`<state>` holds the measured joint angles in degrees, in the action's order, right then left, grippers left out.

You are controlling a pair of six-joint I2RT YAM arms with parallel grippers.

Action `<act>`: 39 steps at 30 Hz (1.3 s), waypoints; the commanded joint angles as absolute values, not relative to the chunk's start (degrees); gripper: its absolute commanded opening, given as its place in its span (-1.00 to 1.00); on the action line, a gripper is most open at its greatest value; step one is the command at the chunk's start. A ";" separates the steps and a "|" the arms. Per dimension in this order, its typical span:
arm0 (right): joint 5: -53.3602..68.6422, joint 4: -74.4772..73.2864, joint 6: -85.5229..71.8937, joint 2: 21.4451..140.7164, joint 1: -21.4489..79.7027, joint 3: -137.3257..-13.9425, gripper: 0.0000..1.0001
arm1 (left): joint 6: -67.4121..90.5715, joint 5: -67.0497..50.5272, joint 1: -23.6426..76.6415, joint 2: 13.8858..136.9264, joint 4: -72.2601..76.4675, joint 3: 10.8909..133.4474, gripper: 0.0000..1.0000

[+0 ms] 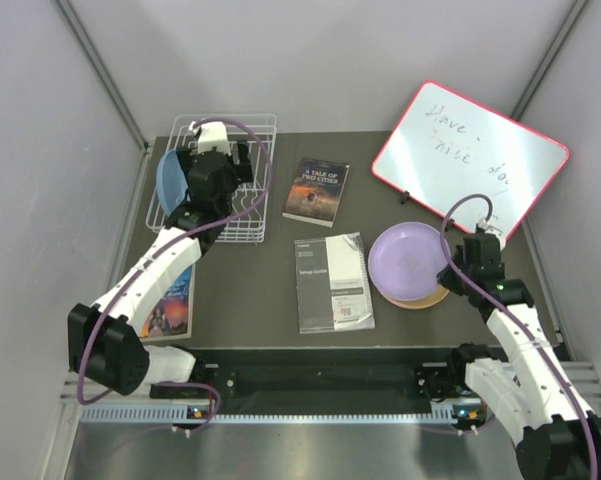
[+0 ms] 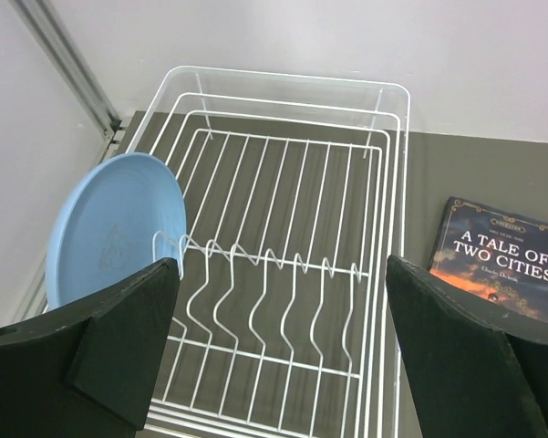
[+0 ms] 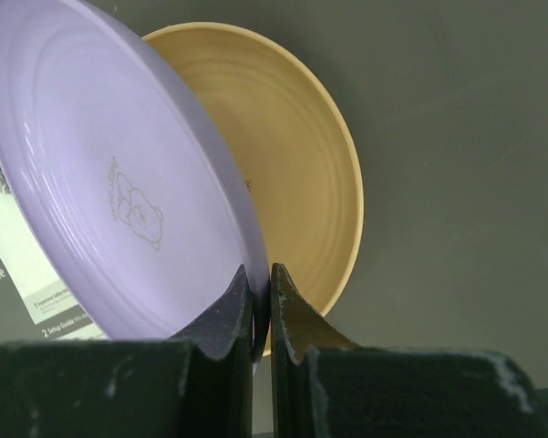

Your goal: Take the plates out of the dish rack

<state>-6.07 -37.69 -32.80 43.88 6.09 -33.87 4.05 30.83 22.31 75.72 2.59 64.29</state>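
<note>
Our left tool (image 2: 281,265) hangs spread wide over the rack (image 2: 283,77). The blue plate (image 2: 114,224) stands on edge at its 9 o'clock, off-centre, so closing here would catch air or knock the plate against the wires. Our right tool (image 3: 262,274) pinches the lavender plate (image 3: 118,182) by its rim, tilted over the tan plate (image 3: 292,164) at the bench's (image 1: 270,285) 3 o'clock. Released at this tilt, it could slide off.
</note>
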 commanded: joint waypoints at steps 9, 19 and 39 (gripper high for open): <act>-7.21 -36.57 -37.09 44.65 4.75 -33.14 -0.41 | 6.06 28.30 18.11 73.83 3.96 63.98 0.98; -13.69 -40.42 -33.94 43.86 4.83 -39.54 0.62 | 6.94 27.60 14.07 74.79 3.87 64.60 0.98; -6.77 -24.35 -27.60 54.75 4.75 -44.91 0.75 | 0.62 39.19 1.76 89.91 15.56 64.95 0.88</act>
